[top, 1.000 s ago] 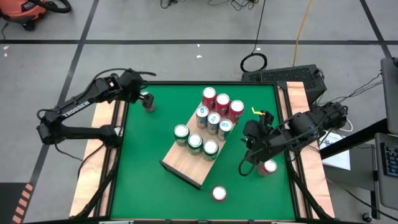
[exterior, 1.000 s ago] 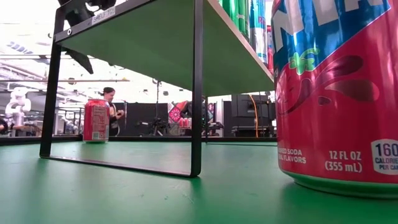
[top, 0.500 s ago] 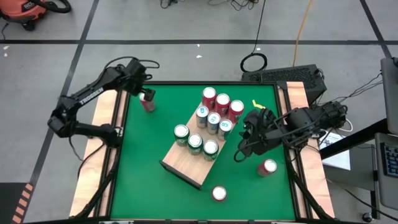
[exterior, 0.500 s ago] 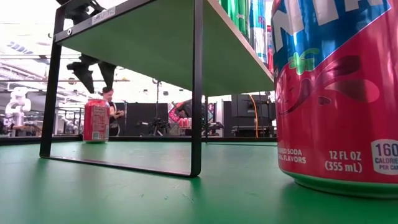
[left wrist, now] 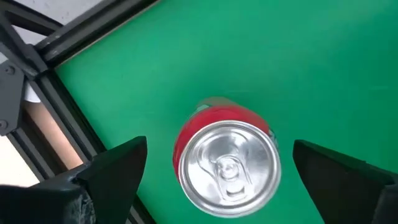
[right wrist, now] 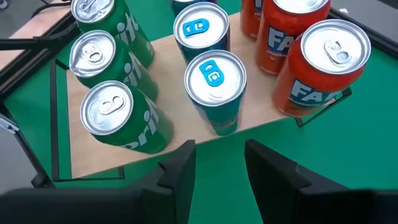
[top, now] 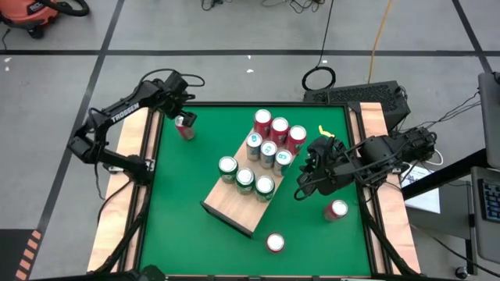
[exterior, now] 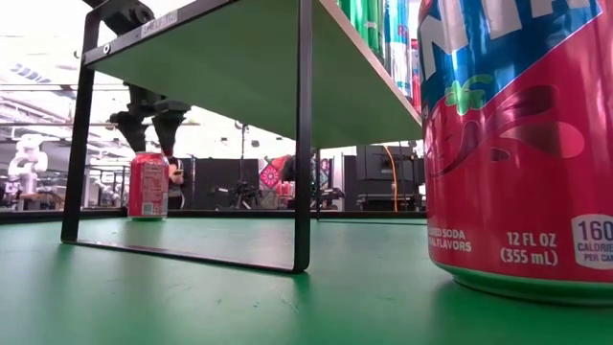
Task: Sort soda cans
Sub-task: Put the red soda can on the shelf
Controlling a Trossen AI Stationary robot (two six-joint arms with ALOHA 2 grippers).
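Observation:
A red can (top: pixel 185 125) stands upright on the green table at the far left; it also shows in the low view (exterior: pixel 147 184). My left gripper (left wrist: pixel 227 180) is open just above it, one finger to each side of its silver top (left wrist: pixel 227 165), touching nothing. My right gripper (right wrist: pixel 217 171) is partly closed and empty at the right (top: pixel 299 191), facing the raised wooden board (top: pixel 234 204). On the board stand three red cans (top: pixel 280 127), three teal cans (top: pixel 269 151) and three green cans (top: pixel 245 178). Two more red cans (top: pixel 336 209) (top: pixel 275 243) stand on the table.
The board rests on thin black metal legs (exterior: pixel 304 134) with open room beneath. The red can near the front edge fills the right of the low view (exterior: pixel 517 144). Bare green table lies at the near left (top: pixel 180 226). Wooden side rails (top: pixel 129 156) border the table.
My left gripper has swung over the far-left red can, turned its fingers down and come lower toward the can's top; the can has stayed put. My right gripper has drawn away from the red can at the right, toward the board and the far edge.

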